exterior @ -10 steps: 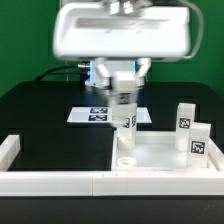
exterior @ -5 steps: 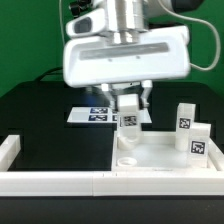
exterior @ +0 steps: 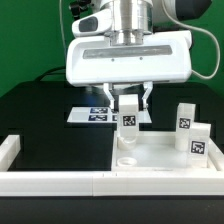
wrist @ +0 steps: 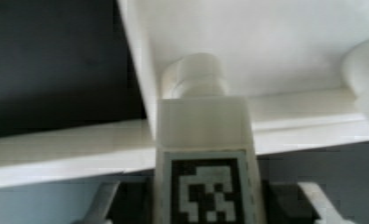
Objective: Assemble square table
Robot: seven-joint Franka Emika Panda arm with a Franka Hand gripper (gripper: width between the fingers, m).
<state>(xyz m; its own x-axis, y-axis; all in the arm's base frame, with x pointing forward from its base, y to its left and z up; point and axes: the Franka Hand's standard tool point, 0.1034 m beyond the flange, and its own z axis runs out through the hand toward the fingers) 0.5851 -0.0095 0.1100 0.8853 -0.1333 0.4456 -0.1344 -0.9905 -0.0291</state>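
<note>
The square table top [exterior: 165,152] lies rim up at the exterior view's right, against the front wall. My gripper [exterior: 129,103] is shut on a small white tagged leg [exterior: 128,120] and holds it upright over the top's left corner, near a round socket [exterior: 127,160]. In the wrist view the leg [wrist: 206,120] runs out from between my fingers [wrist: 113,195], its tag facing the camera and its round end over the top's white floor [wrist: 252,40]. Two more tagged legs [exterior: 185,117] [exterior: 199,140] stand on the top's right side.
The marker board [exterior: 98,113] lies on the black table behind the gripper. Low white border walls run along the front [exterior: 70,181] and the left [exterior: 9,148]. A green backdrop stands behind.
The wrist and its white camera block have come down and turned, and the held leg has sunk slightly toward the top's corner. The two standing legs have not moved.
</note>
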